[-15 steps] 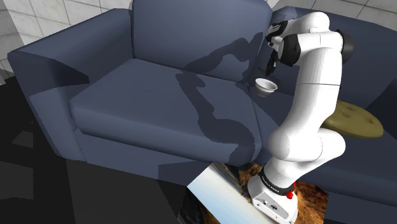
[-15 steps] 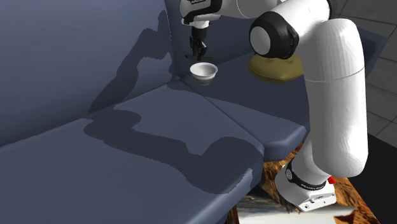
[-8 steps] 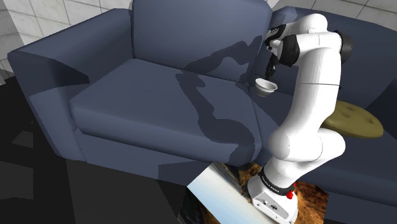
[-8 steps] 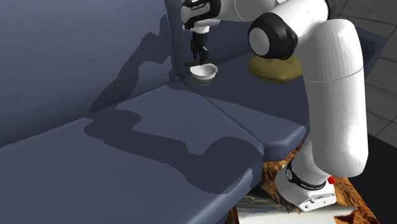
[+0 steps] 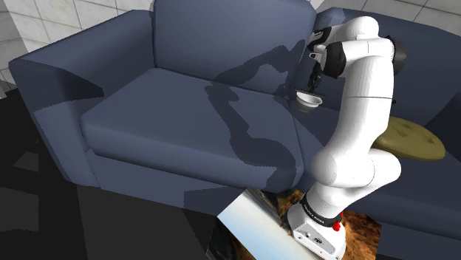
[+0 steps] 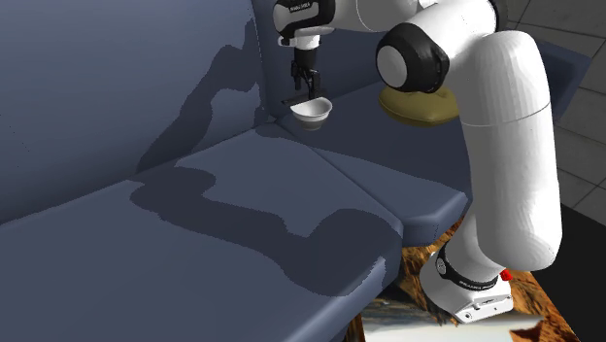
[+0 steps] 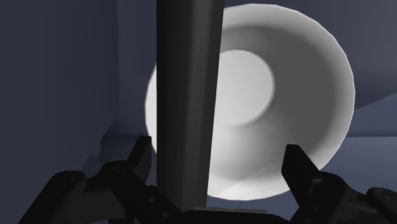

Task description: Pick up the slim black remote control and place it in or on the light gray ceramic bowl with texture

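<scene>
the gripper (image 7: 219, 158) hangs over the white bowl (image 7: 292, 83), fingers (image 7: 298, 167) spread wide. the slim black remote (image 7: 188, 95) lies level between them, unpinched, above the bowl. left, i judge: the remote settling inside.

Remote (image 7: 188, 95) black; bowl (image 7: 308, 83) pale grey; sofa (image 5: 185, 111) navy; cushion (image 5: 414, 138) olive.
</scene>
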Action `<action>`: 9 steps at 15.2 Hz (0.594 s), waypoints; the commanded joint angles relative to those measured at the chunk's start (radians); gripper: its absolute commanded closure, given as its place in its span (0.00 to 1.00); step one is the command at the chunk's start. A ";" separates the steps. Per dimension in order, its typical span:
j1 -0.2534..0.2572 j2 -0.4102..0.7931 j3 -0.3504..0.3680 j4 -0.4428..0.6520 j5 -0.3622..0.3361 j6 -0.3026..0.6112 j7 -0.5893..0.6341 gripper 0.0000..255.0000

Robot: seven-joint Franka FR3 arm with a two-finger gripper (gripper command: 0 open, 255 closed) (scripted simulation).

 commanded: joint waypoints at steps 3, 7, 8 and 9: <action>0.005 -0.010 -0.013 0.030 -0.003 0.055 -0.001 0.00; 0.010 -0.008 -0.021 0.030 0.002 0.054 -0.003 0.00; 0.012 -0.008 -0.023 0.030 0.003 0.054 -0.004 0.00; 0.014 -0.007 -0.025 0.030 0.005 0.054 -0.005 0.00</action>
